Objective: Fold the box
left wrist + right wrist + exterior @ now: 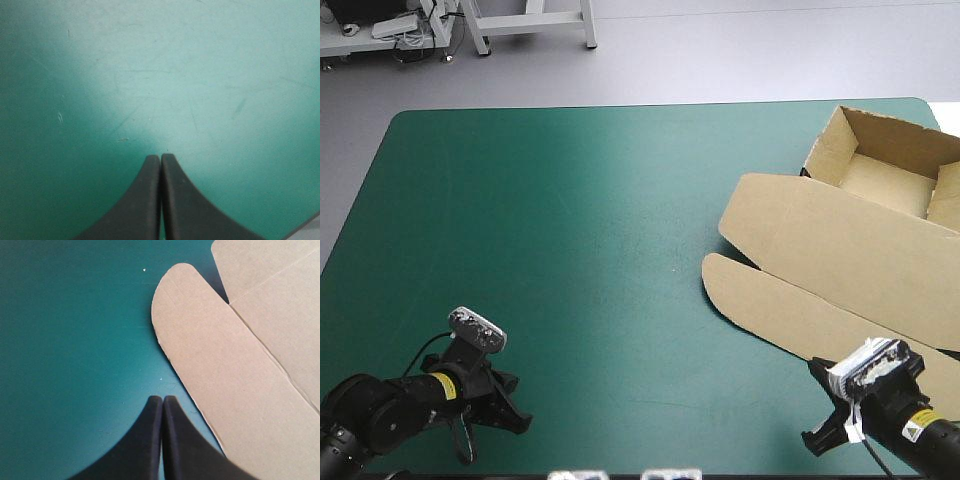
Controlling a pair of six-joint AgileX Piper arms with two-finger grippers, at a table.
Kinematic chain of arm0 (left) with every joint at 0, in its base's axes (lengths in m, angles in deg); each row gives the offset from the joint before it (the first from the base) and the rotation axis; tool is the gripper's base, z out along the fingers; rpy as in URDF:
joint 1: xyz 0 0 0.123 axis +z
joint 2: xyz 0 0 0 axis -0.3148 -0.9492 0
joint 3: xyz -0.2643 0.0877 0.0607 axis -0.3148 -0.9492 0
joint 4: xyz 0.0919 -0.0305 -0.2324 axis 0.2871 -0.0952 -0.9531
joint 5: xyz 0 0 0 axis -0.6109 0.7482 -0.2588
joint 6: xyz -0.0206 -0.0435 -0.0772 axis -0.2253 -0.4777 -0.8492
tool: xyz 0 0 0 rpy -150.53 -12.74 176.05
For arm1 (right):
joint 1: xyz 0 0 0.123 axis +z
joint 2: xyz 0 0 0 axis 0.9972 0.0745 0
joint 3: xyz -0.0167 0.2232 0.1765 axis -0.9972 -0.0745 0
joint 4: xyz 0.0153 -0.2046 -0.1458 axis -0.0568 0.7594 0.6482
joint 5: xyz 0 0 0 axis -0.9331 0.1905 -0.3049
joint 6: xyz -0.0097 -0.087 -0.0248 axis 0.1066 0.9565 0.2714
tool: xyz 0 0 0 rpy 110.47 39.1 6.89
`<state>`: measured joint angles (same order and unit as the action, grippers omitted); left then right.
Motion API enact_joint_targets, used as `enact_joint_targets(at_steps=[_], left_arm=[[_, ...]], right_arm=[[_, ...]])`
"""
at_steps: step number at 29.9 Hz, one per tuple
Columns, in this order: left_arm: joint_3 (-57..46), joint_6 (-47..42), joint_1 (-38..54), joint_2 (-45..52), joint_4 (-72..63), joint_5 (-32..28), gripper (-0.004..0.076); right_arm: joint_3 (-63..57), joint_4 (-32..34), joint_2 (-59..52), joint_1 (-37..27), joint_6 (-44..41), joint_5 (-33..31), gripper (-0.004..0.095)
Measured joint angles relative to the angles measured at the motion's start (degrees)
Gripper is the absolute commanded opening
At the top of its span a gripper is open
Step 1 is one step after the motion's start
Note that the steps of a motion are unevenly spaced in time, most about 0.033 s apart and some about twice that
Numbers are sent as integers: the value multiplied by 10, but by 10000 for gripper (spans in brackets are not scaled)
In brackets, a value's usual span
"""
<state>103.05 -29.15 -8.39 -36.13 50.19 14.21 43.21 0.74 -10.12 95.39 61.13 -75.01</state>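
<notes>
At the desk's (570, 230) far right corner sits the brown box (865, 225): open tray (890, 180), lid (820, 235) flat, one rounded flap (770, 310) nearest the front edge. Only the high view gets the tray. The right wrist view just catches flap and lid, right beside the right claw (163, 399), which is clenched tip to tip. The left claw (160, 157) is clenched too, over plain teal-green cover (160, 75), well apart from the box. Count: one box, two claws.

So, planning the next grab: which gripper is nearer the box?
The right gripper: shut, it sits right beside the rounded flap of the box. The left gripper, also shut, is far off, with only teal-green cover ahead.
</notes>
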Motion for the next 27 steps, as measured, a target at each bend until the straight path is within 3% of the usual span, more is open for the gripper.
enact_joint_targets(at_steps=[6,27], left_arm=[[-33,0,0,32,-2,-10,-9],[-55,0,0,47,-36,-46,-9]], right_arm=[[-27,0,-50,0,-9,5,-17],[-27,-1,-52,0,-11,7,-17]])
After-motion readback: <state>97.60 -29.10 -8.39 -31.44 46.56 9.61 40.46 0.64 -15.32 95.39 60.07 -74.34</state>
